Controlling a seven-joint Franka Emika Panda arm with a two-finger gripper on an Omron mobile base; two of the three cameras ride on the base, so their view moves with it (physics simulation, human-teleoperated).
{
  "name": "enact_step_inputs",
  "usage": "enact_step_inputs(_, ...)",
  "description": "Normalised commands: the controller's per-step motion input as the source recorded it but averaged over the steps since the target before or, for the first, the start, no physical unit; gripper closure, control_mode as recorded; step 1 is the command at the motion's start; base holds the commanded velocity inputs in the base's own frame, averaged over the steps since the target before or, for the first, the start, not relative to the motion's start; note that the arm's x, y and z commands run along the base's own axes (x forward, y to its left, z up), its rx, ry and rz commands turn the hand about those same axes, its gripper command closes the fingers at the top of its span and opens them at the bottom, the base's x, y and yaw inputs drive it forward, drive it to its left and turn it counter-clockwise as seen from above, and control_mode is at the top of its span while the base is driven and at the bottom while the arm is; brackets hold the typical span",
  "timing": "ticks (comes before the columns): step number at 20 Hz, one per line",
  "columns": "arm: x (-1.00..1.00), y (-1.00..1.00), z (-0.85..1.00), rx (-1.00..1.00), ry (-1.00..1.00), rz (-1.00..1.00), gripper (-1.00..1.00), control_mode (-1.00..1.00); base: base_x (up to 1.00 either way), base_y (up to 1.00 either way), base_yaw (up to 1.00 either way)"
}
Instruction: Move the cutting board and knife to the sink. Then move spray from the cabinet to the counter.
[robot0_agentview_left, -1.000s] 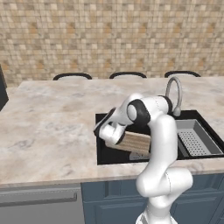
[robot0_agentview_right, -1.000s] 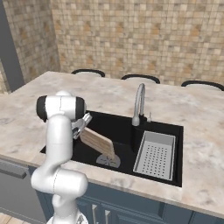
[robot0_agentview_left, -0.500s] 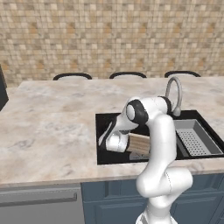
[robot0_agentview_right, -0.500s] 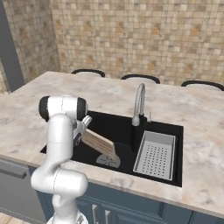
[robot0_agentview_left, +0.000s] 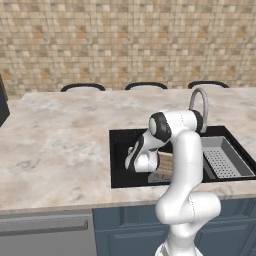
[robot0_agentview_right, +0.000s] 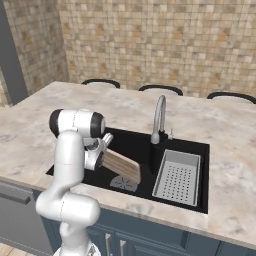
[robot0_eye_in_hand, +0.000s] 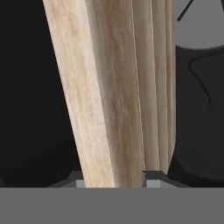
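The cutting board (robot0_agentview_left: 165, 168) leans tilted inside the black sink (robot0_agentview_left: 118, 136), its lower end down by the drain. My gripper (robot0_agentview_left: 155, 167) reaches into the basin and is shut on the board's upper left end. From the right base view the cutting board (robot0_agentview_right: 123, 165) slopes down to the right from the gripper (robot0_agentview_right: 104, 158). In the hand view the cutting board (robot0_eye_in_hand: 118, 96) stands edge-on between the two fingertips, which sit tight against its faces at my gripper (robot0_eye_in_hand: 114, 181). The knife and the spray are out of view. The marbled counter (robot0_agentview_left: 60, 145) surrounds the sink.
A grey perforated basket (robot0_agentview_left: 223, 161) fills the sink's right half. The silver gooseneck faucet (robot0_agentview_left: 200, 105) rises behind the basin. Chair backs (robot0_agentview_left: 82, 87) line the counter's far edge. A grey dishwasher front (robot0_agentview_left: 45, 234) sits below at the left.
The arm has shifted the board to the right in the sink, so its lower end now rests near the drain. The hand has moved with it.
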Motion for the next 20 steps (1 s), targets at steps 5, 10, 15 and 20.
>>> enact_step_inputs(5, 0.00, -0.20, -0.08, 0.00, 0.00, 0.00, 1.00, -1.00, 0.00, 0.00, 0.00)
enact_step_inputs(10, 0.00, -0.02, -0.03, 0.00, 0.00, 0.00, 1.00, -1.00, 0.00, 0.00, 0.00)
enact_step_inputs(15, 0.00, 0.00, 0.00, 0.00, 0.00, 0.00, 1.00, -1.00, 0.00, 0.00, 0.00)
enact_step_inputs(20, 0.00, 0.00, 0.00, 0.00, 0.00, 0.00, -1.00, -1.00, 0.00, 0.00, 0.00)
